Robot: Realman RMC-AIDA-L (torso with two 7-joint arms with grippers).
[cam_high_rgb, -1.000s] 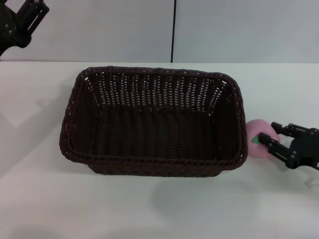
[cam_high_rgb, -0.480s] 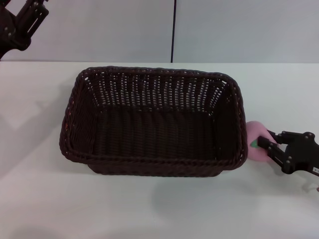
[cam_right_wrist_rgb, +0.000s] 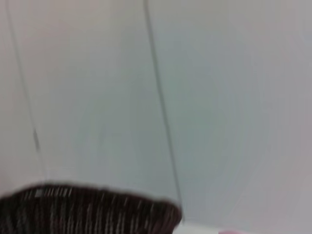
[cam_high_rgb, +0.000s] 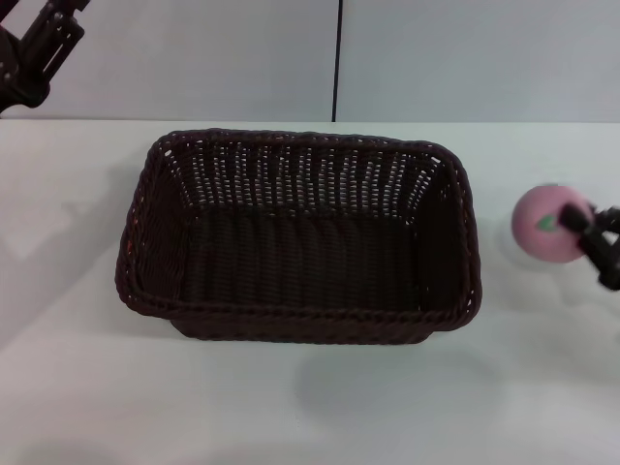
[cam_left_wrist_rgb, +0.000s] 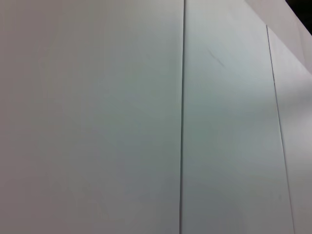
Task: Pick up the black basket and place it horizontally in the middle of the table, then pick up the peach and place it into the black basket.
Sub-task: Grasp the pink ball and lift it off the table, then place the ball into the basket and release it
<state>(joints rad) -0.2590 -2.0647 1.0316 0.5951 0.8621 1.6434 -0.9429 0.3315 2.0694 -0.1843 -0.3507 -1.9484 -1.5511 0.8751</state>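
Clamping the peach (cam_high_rgb: 549, 223), the right gripper's (cam_high_rgb: 584, 230) dark fingers (cam_high_rgb: 599, 238) hold it up clear of the white counter (cam_high_rgb: 310, 407), just right of the black basket (cam_high_rgb: 298, 237). That peach is round, pale pink, green leaf mark facing us. The basket sits lengthwise mid-counter, woven dark, braided rim, nothing inside. Left gripper (cam_high_rgb: 34, 53) hangs parked far top left; its fingers are part open.

No legible text or markings
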